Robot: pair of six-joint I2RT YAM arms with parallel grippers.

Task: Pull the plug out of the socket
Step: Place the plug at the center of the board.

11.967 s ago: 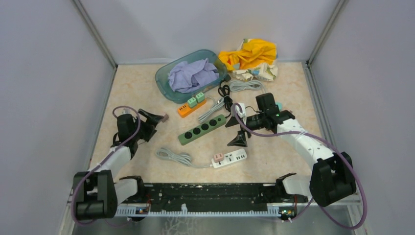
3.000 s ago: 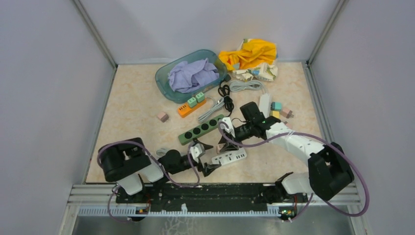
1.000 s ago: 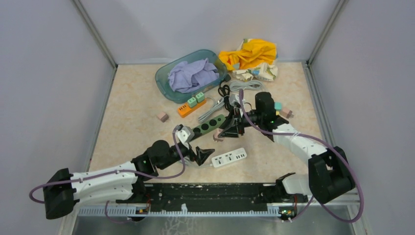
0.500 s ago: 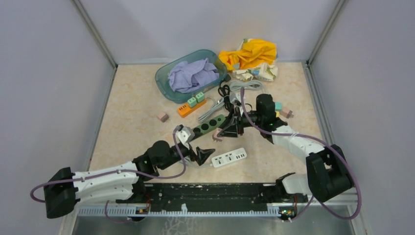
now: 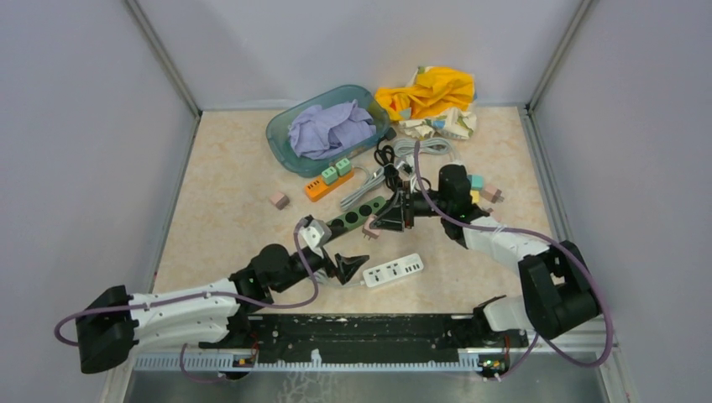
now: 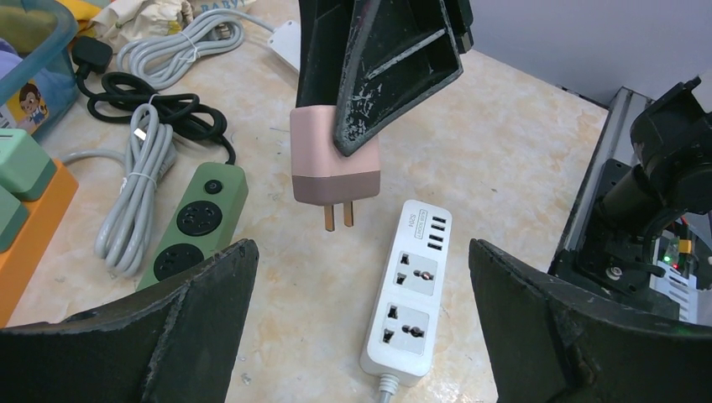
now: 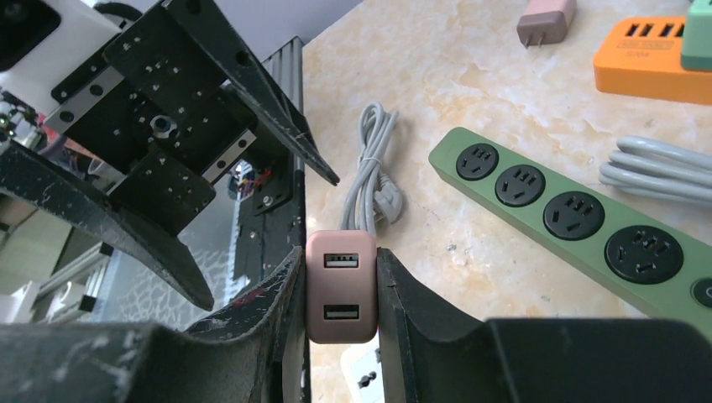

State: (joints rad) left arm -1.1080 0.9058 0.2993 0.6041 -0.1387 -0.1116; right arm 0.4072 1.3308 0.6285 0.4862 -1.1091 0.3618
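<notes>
My right end effector [image 7: 340, 256] pinches the pink plug [image 7: 341, 306], the white socket strip [image 6: 407, 302] lying apart below it; my left end effector [image 6: 361, 260] gapes wide, empty. The plug's smooth sides could slip from the pinch and drop.

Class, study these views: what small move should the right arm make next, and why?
Probably bring the pink plug to the open left gripper and hand it over. The right gripper grips it, and its prongs hang clear of the strip, so the pull looks done.
</notes>
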